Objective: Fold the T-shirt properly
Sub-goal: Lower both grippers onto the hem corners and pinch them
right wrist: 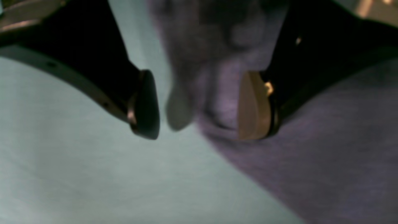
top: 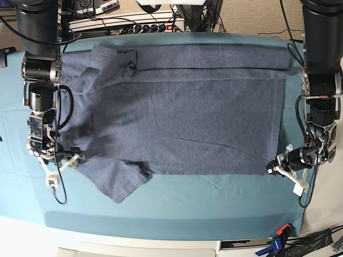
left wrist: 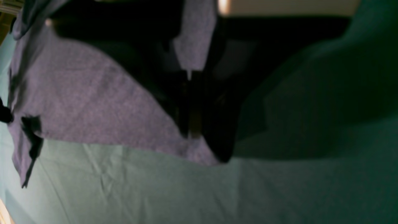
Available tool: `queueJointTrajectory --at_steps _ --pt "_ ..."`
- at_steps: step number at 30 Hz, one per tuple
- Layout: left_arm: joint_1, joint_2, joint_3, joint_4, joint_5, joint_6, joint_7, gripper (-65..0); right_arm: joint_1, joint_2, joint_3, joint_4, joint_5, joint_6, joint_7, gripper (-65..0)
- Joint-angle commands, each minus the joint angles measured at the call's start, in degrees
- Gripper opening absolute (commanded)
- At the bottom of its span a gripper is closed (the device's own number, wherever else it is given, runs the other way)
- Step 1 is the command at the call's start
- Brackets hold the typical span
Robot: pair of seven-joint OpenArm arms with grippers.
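The slate-blue T-shirt (top: 182,112) lies spread flat on the teal table cloth (top: 214,203), its far long edge folded over toward the middle. My left gripper (top: 272,169) sits at the shirt's near right corner. In the left wrist view its dark fingers (left wrist: 194,133) are shut on the shirt's edge (left wrist: 87,93). My right gripper (top: 75,157) hovers by the near left sleeve. In the right wrist view it stands open (right wrist: 199,127), straddling a raised fold of the shirt (right wrist: 326,155) without pinching it.
Cables and a power strip (top: 134,24) run along the table's back edge. A blue and orange clamp (top: 276,243) sits at the front right corner. Bare teal cloth lies between the shirt and the table's front edge.
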Motion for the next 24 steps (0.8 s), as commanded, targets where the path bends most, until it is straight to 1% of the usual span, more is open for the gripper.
queueJointTrajectory --at_steps 1,7,10,12,16,19,24 --pt "-2.2 -0.9 -0.2 0.9 -0.9 -0.5 -0.9 -65.0 2.4 0.1 0.3 1.0 0.9 0.6 1.4 -25.0" --pt "-2.2 -1.0 -0.2 0.9 -0.9 -0.5 -0.9 -65.0 2.6 -3.6 0.3 1.0 0.7 1.0 1.7 -25.0" --pt "-2.2 -1.0 -0.2 0.9 -0.9 -0.5 -0.9 -65.0 2.6 -4.7 0.3 1.0 -1.2 1.0 2.3 -25.0" --pt "-2.2 -1.0 -0.2 0.9 -0.9 -0.5 -0.9 -65.0 2.6 -4.9 0.3 1.0 -2.2 0.9 2.6 -25.0" --pt "-2.2 -0.9 -0.2 0.9 -0.9 -0.5 -0.9 -65.0 2.6 -4.8 0.3 1.0 -5.7 -0.5 3.1 -25.0" --pt "-2.2 -1.0 -0.2 0.9 -0.9 -0.7 -0.9 -65.0 2.6 -4.8 0.3 1.0 -7.7 -1.0 3.7 -25.0" --pt "-2.2 -1.0 -0.2 0.9 -0.9 -0.7 -0.9 -65.0 2.6 -4.8 0.3 1.0 -8.5 -2.5 4.5 -25.0"
